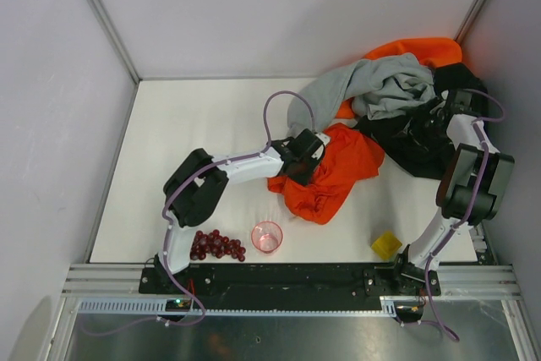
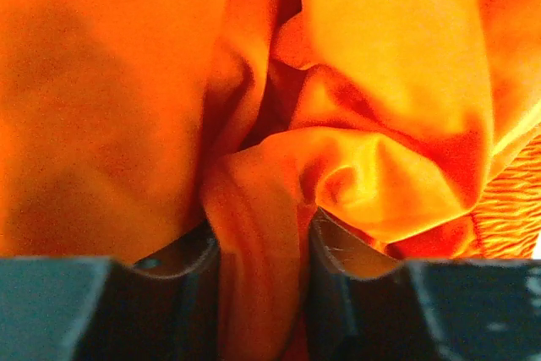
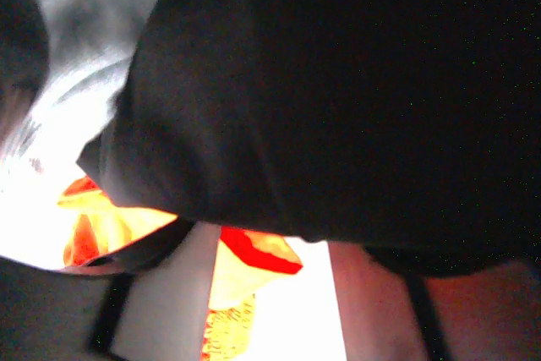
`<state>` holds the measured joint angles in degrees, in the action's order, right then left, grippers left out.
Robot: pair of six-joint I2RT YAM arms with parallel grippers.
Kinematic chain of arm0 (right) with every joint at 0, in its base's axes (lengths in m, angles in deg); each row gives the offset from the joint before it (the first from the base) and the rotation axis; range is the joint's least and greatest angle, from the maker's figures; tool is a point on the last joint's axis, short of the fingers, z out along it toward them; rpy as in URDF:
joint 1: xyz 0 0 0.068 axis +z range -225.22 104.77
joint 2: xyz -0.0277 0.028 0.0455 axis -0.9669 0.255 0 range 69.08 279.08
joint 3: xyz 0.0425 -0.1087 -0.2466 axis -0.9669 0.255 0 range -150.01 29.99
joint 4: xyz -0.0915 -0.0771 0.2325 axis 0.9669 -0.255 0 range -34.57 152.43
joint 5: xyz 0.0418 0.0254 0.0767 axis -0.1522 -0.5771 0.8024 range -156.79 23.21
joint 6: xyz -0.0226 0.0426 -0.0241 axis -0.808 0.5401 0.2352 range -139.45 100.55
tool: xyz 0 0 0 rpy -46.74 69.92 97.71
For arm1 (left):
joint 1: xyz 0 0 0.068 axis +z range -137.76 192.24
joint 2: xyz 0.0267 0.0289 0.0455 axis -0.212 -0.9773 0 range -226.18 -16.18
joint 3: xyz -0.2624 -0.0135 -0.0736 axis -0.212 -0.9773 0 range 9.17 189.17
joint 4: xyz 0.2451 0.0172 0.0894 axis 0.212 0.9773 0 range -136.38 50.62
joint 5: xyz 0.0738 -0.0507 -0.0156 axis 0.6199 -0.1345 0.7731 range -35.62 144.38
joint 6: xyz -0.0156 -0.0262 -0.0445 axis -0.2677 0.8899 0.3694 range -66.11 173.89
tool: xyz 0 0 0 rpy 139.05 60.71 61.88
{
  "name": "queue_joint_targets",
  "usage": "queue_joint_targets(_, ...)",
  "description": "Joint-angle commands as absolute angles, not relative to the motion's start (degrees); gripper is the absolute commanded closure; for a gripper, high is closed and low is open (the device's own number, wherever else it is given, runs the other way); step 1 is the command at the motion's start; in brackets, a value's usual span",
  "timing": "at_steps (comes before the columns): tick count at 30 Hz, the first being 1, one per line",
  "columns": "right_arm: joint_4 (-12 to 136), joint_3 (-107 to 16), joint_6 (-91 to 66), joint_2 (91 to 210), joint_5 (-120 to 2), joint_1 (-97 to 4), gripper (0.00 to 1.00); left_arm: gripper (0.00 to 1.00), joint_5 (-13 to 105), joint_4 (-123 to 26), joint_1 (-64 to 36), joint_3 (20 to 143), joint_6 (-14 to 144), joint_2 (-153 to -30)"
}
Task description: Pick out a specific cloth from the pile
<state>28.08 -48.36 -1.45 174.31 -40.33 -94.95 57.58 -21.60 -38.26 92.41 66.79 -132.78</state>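
Observation:
The cloth [image 1: 342, 171], thin and deep red-orange, lies spread on the white table in front of the pile [image 1: 397, 95]. The pile is a grey sweatshirt [image 1: 385, 82], bright orange cloth [image 1: 427, 48] and black cloth [image 1: 410, 145]. My left gripper [image 1: 297, 165] is at the cloth's left edge. In the left wrist view the gripper [image 2: 260, 247] is shut on a fold of the cloth [image 2: 254, 209]. My right gripper [image 1: 427, 120] is pushed into the black cloth. In the right wrist view the gripper [image 3: 270, 251] is open, with black cloth [image 3: 338, 90] draped over its tips.
A pink cup [image 1: 267, 237], a bunch of dark red grapes [image 1: 216, 245] and a small yellow block [image 1: 386, 245] sit near the table's front edge. Grey walls close the table on the left, back and right. The pile fills the back right corner.

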Motion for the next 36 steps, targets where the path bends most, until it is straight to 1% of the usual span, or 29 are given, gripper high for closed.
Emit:
queue_joint_targets(1, 26.32, -47.67, -1.85, 169.20, -40.09, -94.57, 0.37, 0.77, 54.98, -21.44, -38.83, 93.54, 66.83, -134.59)
queue_joint_targets(3, 26.07, -47.52, -1.80, 167.72, -40.05, -94.56, 0.30, 0.91, 55.59, -21.42, -38.82, 93.39, 67.23, -134.20)
queue_joint_targets(5, 25.91, -47.29, -1.77, 166.14, -40.07, -94.50, 0.24, 0.97, 56.55, -21.42, -38.89, 93.27, 67.51, -133.36)
queue_joint_targets(11, 25.96, -45.63, -1.55, 160.95, -38.28, -94.17, 0.10, 0.99, 57.48, -21.41, -38.37, 93.28, 68.51, -129.09)
queue_joint_targets(17, 26.85, -42.28, -1.33, 155.66, -37.74, -92.71, 0.02, 0.99, 55.71, -21.56, -36.65, 92.84, 70.46, -123.71)
queue_joint_targets(25, 27.42, -36.70, -0.87, 148.21, -39.40, -90.15, 0.01, 0.99, 50.44, -21.56, -32.13, 92.67, 72.33, -114.86)
queue_joint_targets(31, 27.76, -32.23, -0.58, 143.06, -40.48, -88.17, 0.01, 0.99, 44.30, -21.57, -24.94, 92.98, 73.47, -108.13)
queue_joint_targets(36, 27.12, -29.42, -1.02, 139.90, -41.64, -86.96, 0.01, 0.99, 41.52, -21.49, -18.08, 93.83, 73.78, -101.45)
